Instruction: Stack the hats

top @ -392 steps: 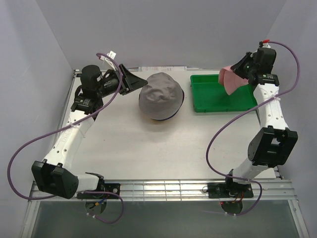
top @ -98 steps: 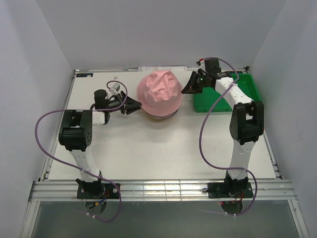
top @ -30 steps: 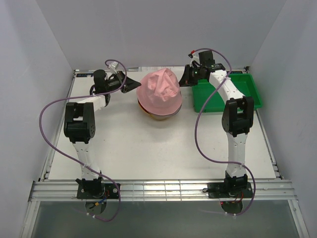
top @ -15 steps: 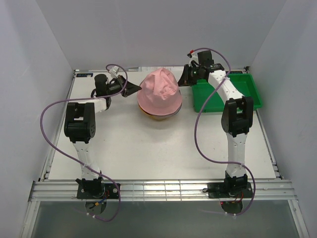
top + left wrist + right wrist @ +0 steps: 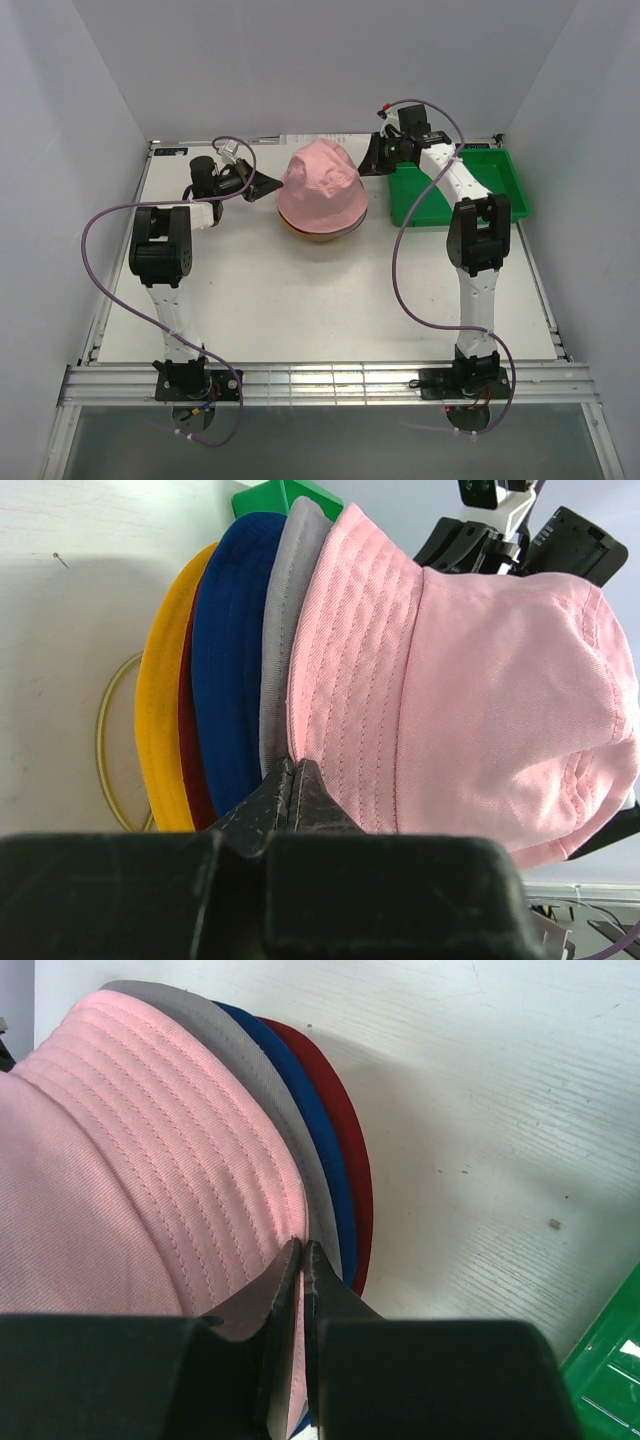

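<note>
Leftmost, the left gripper [image 5: 268, 184] reaches in from the counter's left side near the far edge. Its fingers are pressed together on the left brim of the pink hat [image 5: 320, 185], the tips meeting right where the pink brim lies on the grey one. The pink hat tops the pile, which stands about midway along the far edge. Under it, the left wrist view shows the nested brims of the grey hat [image 5: 290, 630], blue hat [image 5: 235, 650], dark red hat [image 5: 190, 770] and yellow hat [image 5: 163, 700], with a gold wire ring [image 5: 104, 742] on the counter [image 5: 300, 300] below. The right gripper [image 5: 371, 160] pinches the pink brim's right side, its fingers almost touching. The green bin [image 5: 497, 200] sits in the far right corner.
</note>
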`<state>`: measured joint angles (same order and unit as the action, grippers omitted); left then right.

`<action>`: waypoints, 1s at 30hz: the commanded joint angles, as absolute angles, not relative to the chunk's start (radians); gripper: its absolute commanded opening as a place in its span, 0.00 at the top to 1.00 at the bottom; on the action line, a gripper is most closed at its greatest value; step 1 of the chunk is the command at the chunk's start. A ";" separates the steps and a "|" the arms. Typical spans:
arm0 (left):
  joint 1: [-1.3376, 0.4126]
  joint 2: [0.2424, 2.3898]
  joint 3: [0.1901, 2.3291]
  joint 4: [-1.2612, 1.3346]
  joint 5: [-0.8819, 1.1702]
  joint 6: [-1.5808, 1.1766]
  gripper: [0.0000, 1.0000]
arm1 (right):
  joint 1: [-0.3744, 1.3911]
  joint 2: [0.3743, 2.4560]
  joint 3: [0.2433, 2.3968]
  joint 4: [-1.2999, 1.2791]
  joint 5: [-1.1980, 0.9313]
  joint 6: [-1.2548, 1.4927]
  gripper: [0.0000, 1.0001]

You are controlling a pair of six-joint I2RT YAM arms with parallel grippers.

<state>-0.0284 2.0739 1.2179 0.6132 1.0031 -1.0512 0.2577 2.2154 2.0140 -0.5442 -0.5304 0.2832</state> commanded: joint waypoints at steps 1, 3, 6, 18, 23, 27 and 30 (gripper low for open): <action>-0.002 2.094 1.186 0.528 0.968 -0.964 1.00 | 0.238 2.227 1.980 -0.555 -0.471 0.264 0.92; -0.002 2.098 1.189 0.512 0.965 -0.950 1.00 | 0.235 2.226 1.973 -0.551 -0.468 0.265 0.92; -0.002 2.108 1.180 0.491 0.956 -0.931 1.00 | 0.232 2.221 1.959 -0.546 -0.466 0.265 0.92; 0.032 2.121 1.178 0.430 0.933 -0.873 1.00 | 0.218 2.206 1.921 -0.532 -0.462 0.264 0.92; 0.032 2.120 1.212 0.394 0.939 -0.856 1.00 | 0.218 2.189 1.924 -0.526 -0.477 0.271 0.92; 0.032 2.106 1.252 0.373 0.948 -0.857 1.00 | 0.216 2.177 1.943 -0.534 -0.479 0.284 0.92; 0.032 2.089 1.276 0.357 0.948 -0.861 0.99 | 0.216 2.175 1.973 -0.555 -0.477 0.284 0.92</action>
